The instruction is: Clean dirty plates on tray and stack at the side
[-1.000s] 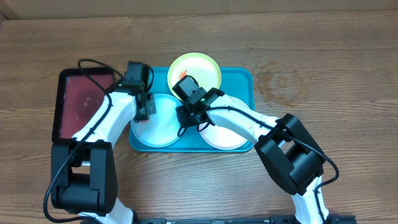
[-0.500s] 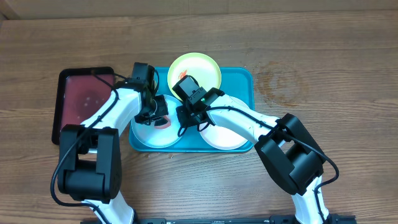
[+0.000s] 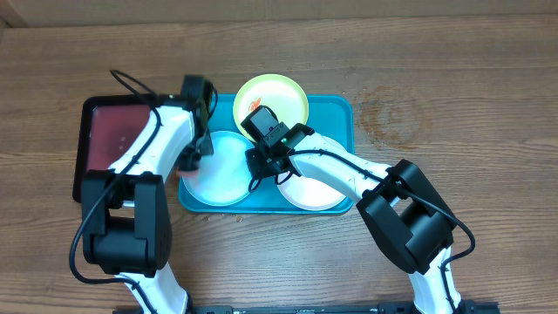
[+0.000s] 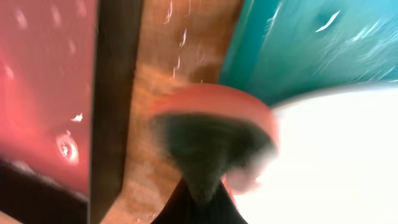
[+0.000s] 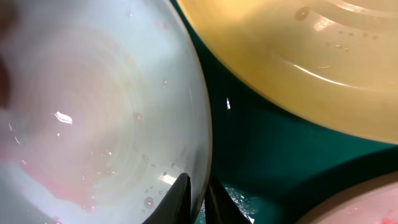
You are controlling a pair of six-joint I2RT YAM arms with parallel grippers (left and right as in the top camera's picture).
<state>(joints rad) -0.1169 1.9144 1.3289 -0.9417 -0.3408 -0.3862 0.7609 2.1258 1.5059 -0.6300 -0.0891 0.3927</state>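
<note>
Lying on the wooden table [image 3: 453,78] under the right pincer [image 5: 196,188], the blue tray [image 3: 336,118] holds three plates [image 3: 281,94]; that pincer nips a pale plate's [image 3: 218,174] rim, while the left pincer [image 3: 190,160], by a blurry red lump [image 4: 211,102], has a grip I cannot tell.

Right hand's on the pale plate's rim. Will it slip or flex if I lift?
Probably slippery: droplets and a wet sheen cover the pale plate near the right hand. Likely light and a bit flexible, being thin-rimmed.
</note>
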